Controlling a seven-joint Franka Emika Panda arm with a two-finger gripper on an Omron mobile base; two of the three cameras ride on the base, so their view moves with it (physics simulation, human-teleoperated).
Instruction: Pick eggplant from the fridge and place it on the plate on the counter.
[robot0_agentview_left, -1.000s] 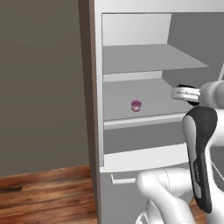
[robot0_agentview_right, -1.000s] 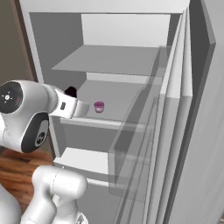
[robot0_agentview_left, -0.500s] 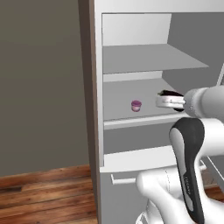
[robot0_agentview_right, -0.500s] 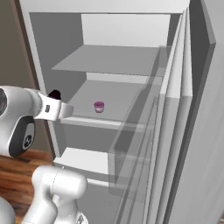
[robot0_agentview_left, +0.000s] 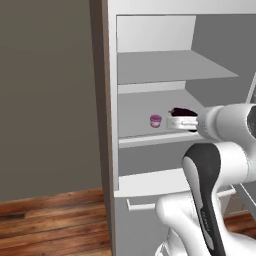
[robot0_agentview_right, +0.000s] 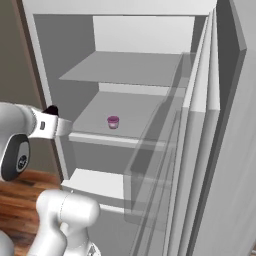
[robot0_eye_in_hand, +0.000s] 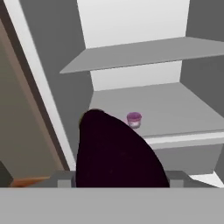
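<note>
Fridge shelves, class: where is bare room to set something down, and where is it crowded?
The upper shelf of the fridge is bare throughout. The middle shelf is free right of and behind the pink cup. Its front left is crowded, where the gripper holds the eggplant.

Pink-purple cup (robot0_agentview_left: 155, 120); wooden floor (robot0_agentview_left: 50, 222)

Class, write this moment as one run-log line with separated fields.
tool: shut on eggplant | place: fridge opening | cup: on shelf | plate: none in view

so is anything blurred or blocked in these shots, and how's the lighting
Hand view: the eggplant is a featureless black mass up close. Left base view: the arm hides part of the fridge. Right base view: flat, even light, the cup sharp.
</note>
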